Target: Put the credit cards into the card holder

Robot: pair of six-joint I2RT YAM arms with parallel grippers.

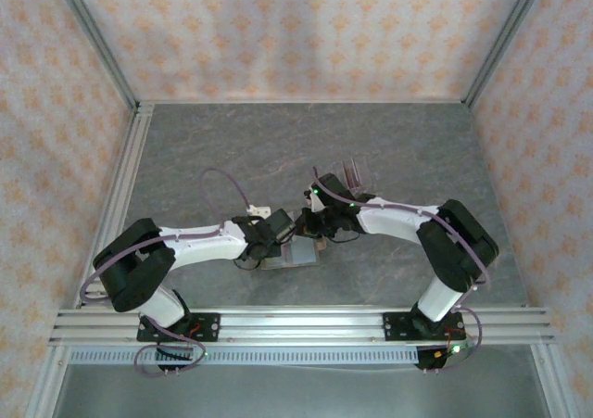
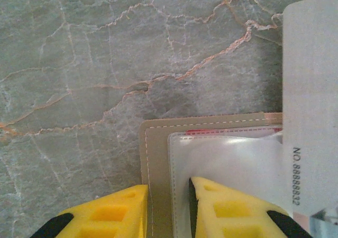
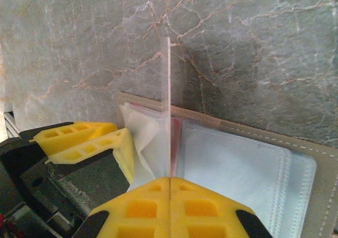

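Though indistinct overhead, card (image 2: 309, 90) number legible.

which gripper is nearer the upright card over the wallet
Right. The right gripper pinches the card by its lower edge; the left gripper sits beside it, resting on the card holder at its edge.

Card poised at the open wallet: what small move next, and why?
Probably lower the right end effector, sliding the card into the sleeve: it grips the card edge-on at the sleeve's mouth, while the left end effector rests on the wallet.
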